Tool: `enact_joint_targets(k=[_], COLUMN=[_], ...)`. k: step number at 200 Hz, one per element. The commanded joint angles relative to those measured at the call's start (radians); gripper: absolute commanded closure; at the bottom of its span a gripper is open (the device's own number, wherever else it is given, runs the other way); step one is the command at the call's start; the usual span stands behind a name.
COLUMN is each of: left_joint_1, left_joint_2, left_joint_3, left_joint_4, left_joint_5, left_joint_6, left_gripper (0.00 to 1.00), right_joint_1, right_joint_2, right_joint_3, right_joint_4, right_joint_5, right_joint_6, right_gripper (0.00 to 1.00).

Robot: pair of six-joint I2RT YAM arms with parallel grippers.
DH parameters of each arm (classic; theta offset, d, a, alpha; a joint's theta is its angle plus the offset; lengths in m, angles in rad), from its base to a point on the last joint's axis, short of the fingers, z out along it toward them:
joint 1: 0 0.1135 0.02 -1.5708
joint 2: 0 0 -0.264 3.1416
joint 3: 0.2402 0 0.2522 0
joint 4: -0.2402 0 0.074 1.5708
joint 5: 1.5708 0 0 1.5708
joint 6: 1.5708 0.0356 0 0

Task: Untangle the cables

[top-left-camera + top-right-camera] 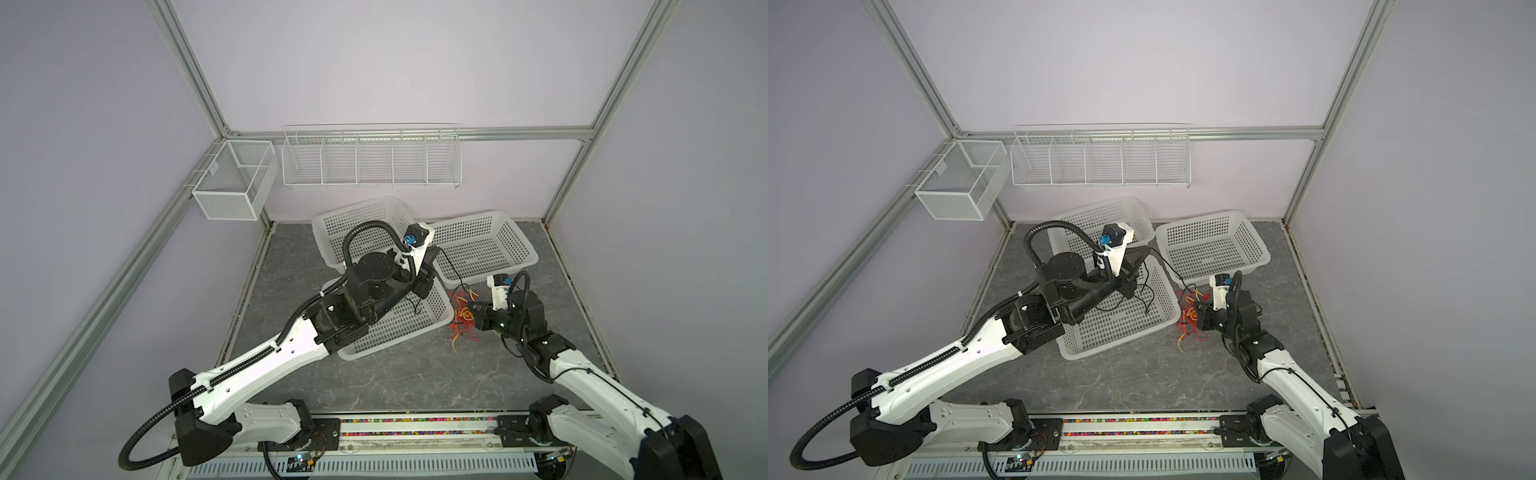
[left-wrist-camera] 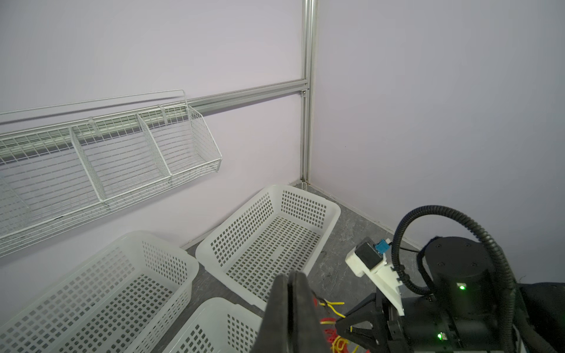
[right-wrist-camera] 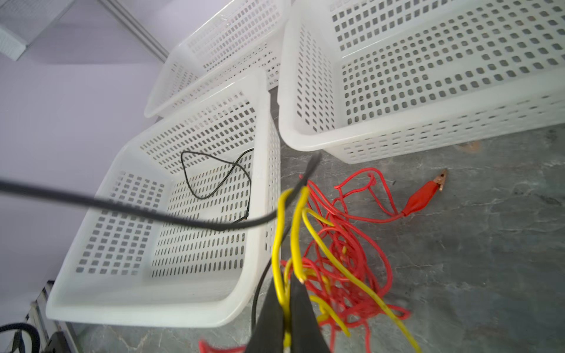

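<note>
Right gripper [image 3: 288, 308] jaws pinch a yellow cable [image 3: 295, 232] above red cables [image 3: 339, 275] tangled on the grey table [image 3: 458, 244] beside a white basket [image 3: 146, 308]. Left gripper [image 2: 289, 284] jaws, together, hold a taut black cable [image 3: 122, 208].

Our lilac-walled cell, evenly lit
We see pale lilac walls [image 1: 395, 62] edged with aluminium frame [image 1: 519, 133], a white wire rack [image 1: 371, 160] and mesh box [image 1: 226, 201] hung on it, above a grey marbled table [image 1: 415, 374].

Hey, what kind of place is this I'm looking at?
Most likely a robotics lab work cell: plain panels in an aluminium frame, a left arm and right arm on one base, and white plastic baskets set out beside a cable tangle.
</note>
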Motion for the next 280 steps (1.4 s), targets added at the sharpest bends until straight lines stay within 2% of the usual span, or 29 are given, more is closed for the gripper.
enact_joint_targets(k=[1, 50, 80, 113, 139, 164, 197, 231, 280], left_joint_1=[0.003, 0.003, 0.003, 0.005, 0.01, 0.011, 0.011, 0.011, 0.018], left_joint_2=[-0.072, -0.192, -0.254, -0.346, -0.434, -0.505, -0.55, -0.561, -0.485], left_joint_3=[-0.01, -0.039, -0.063, -0.093, -0.118, -0.133, -0.141, -0.17, -0.216], left_joint_4=[0.035, 0.034, 0.017, -0.01, -0.023, -0.022, -0.041, -0.039, -0.066], left_joint_5=[-0.058, -0.122, -0.214, -0.381, -0.428, -0.524, -0.611, -0.655, -0.603], left_joint_6=[0.031, 0.063, 0.092, 0.139, 0.16, 0.177, 0.192, 0.199, 0.145], left_gripper=[1.0, 1.0, 1.0, 1.0, 1.0, 1.0, 1.0, 1.0, 1.0], right_joint_1=[0.0, -0.002, -0.001, -0.001, -0.002, -0.004, -0.004, -0.004, -0.002], right_joint_2=[0.025, 0.106, 0.146, 0.167, 0.178, 0.195, 0.218, 0.229, 0.214], right_joint_3=[0.013, 0.04, 0.06, 0.087, 0.099, 0.109, 0.125, 0.13, 0.131], right_joint_4=[-0.094, -0.158, -0.152, -0.179, -0.188, -0.188, -0.187, -0.186, -0.18], right_joint_5=[0.158, 0.278, 0.269, 0.286, 0.29, 0.293, 0.28, 0.268, 0.228], right_joint_6=[0.016, 0.04, 0.036, 0.017, 0.008, 0.013, 0.023, 0.026, 0.026], right_gripper=[0.94, 0.94, 0.94, 0.94, 0.94, 0.94, 0.94, 0.94, 0.94])
